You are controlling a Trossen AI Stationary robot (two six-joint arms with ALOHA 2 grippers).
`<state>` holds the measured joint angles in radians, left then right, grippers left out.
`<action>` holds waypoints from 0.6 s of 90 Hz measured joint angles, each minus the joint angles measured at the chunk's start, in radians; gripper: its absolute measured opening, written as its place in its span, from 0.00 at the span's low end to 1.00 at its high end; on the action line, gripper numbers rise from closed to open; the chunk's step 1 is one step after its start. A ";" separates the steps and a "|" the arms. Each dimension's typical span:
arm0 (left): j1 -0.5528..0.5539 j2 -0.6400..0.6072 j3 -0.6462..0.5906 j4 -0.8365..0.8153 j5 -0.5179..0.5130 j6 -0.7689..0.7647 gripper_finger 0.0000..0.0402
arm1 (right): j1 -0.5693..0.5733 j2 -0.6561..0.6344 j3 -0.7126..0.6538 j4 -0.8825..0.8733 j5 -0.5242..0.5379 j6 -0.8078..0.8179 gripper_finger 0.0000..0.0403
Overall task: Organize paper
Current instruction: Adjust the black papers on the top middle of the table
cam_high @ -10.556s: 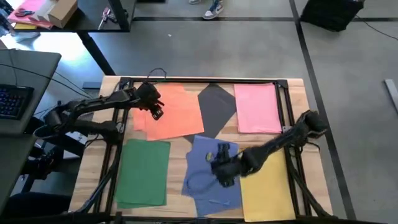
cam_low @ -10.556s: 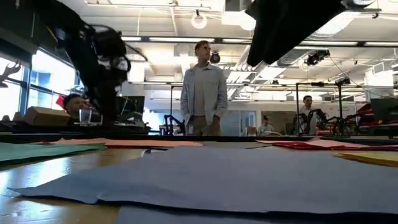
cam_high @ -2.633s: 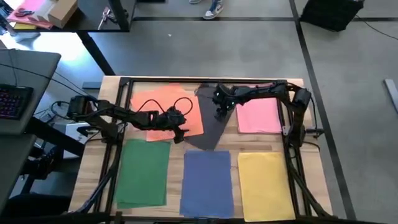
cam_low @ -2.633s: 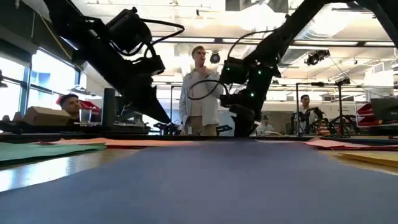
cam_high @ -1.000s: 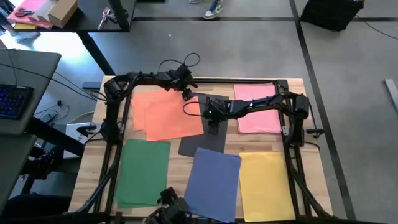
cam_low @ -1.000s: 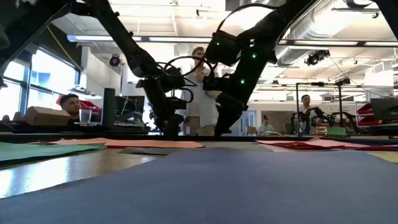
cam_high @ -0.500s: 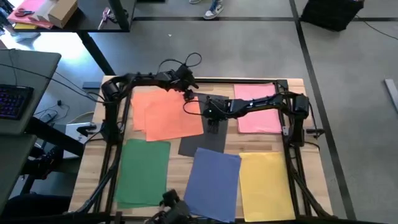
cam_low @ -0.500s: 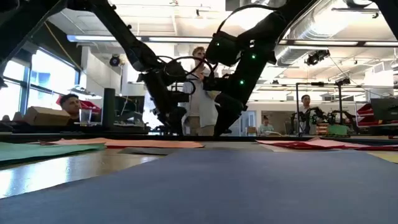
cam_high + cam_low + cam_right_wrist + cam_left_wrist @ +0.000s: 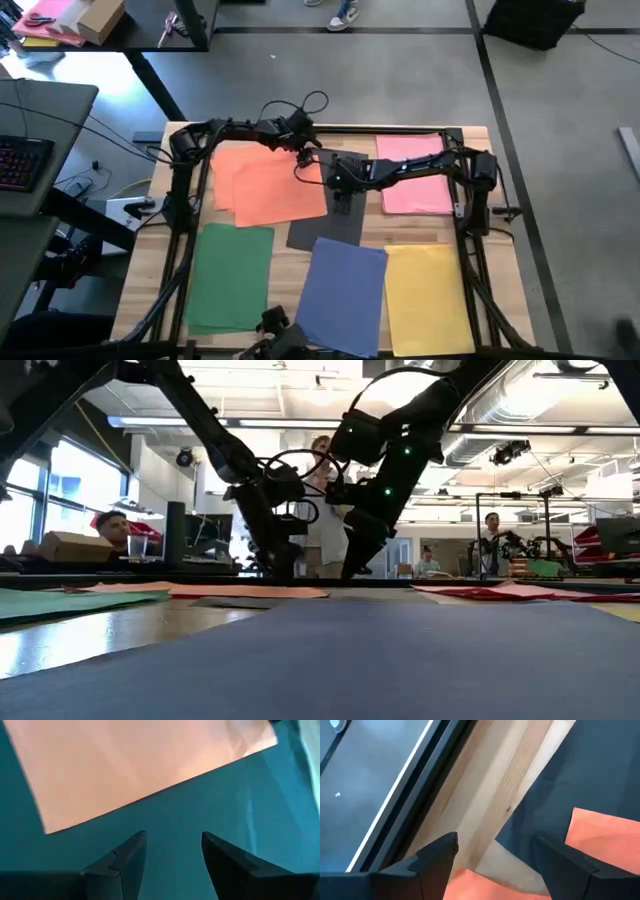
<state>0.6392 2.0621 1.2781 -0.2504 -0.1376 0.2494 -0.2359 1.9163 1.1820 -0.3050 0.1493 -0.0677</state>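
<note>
Two matte black jointed arms, each trailing looped black cables. The left gripper (image 9: 492, 860) and right gripper (image 9: 172, 857) each end in two angular dark fingers; small green lights glow on one wrist.

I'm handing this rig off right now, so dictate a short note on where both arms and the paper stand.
Left gripper: jaws open, empty, at the table's far edge by the orange sheets' far right corner.
Right gripper: jaws open, empty, over the dark grey sheet mid-table.
Paper: orange far left, pink far right, green near left, yellow near right. Blue lies near centre, skewed, overlapping the grey sheet's near end.
Done: green, yellow and pink look squared.
Left: the two orange sheets are offset; grey and blue probably need straightening.
</note>
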 joint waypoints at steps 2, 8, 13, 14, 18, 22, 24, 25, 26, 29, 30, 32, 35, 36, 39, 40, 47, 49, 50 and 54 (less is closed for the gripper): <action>0.000 0.000 0.000 0.000 -0.001 0.004 0.62 | -0.003 0.000 0.000 0.001 -0.001 0.000 0.44; -0.004 0.000 0.000 -0.004 -0.005 0.006 0.62 | -0.016 0.000 0.000 0.004 0.000 -0.005 0.44; -0.006 0.000 0.000 -0.008 -0.011 0.006 0.62 | -0.029 0.006 0.000 0.009 0.000 -0.021 0.44; -0.007 0.001 0.000 -0.008 -0.012 0.006 0.62 | -0.031 0.007 0.000 0.012 0.001 -0.024 0.44; -0.009 0.001 0.000 -0.010 -0.015 0.006 0.62 | -0.044 0.010 0.000 0.017 0.001 -0.037 0.44; -0.012 0.001 0.000 -0.013 -0.019 0.007 0.62 | -0.054 0.017 0.000 0.025 0.001 -0.047 0.44; -0.014 0.001 0.000 -0.015 -0.022 0.007 0.62 | -0.061 0.020 0.000 0.036 0.001 -0.054 0.44; -0.015 0.002 0.000 -0.016 -0.022 0.007 0.62 | -0.064 0.021 0.000 0.040 0.001 -0.058 0.44; -0.015 0.002 0.000 -0.017 -0.023 0.007 0.62 | -0.067 0.022 0.000 0.044 0.001 -0.062 0.44; -0.018 0.002 0.000 -0.018 -0.026 0.012 0.62 | -0.076 0.023 0.000 0.048 0.002 -0.073 0.44; -0.019 0.002 0.000 -0.018 -0.026 0.014 0.62 | -0.079 0.023 -0.001 0.050 0.003 -0.078 0.44; -0.020 0.002 0.000 -0.018 -0.027 0.017 0.62 | -0.085 0.023 -0.001 0.058 0.004 -0.090 0.44; -0.022 0.002 -0.001 -0.019 -0.028 0.021 0.62 | -0.093 0.023 -0.001 0.082 0.007 -0.100 0.44; -0.023 0.002 -0.001 -0.019 -0.029 0.022 0.62 | -0.095 0.023 0.001 0.086 0.009 -0.104 0.44; -0.025 0.002 -0.001 -0.020 -0.031 0.023 0.62 | -0.102 0.020 0.010 0.088 0.015 -0.113 0.44; -0.025 0.002 -0.001 -0.021 -0.032 0.023 0.62 | -0.103 0.018 0.013 0.085 0.017 -0.114 0.44; -0.025 0.003 -0.001 -0.020 -0.032 0.030 0.62 | -0.113 0.003 0.046 0.049 0.025 -0.116 0.44; -0.025 0.003 -0.001 -0.020 -0.032 0.030 0.62 | -0.114 -0.004 0.057 0.027 0.023 -0.116 0.44; -0.025 0.003 -0.001 -0.020 -0.032 0.030 0.62 | -0.114 -0.007 0.061 0.014 0.023 -0.116 0.44; -0.024 0.003 -0.001 -0.020 -0.033 0.031 0.62 | -0.112 -0.019 0.076 -0.044 0.023 -0.116 0.44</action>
<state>0.6152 2.0647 1.2767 -0.2704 -0.1708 0.2806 -0.3477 1.8969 1.2582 -0.3494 0.1719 -0.1841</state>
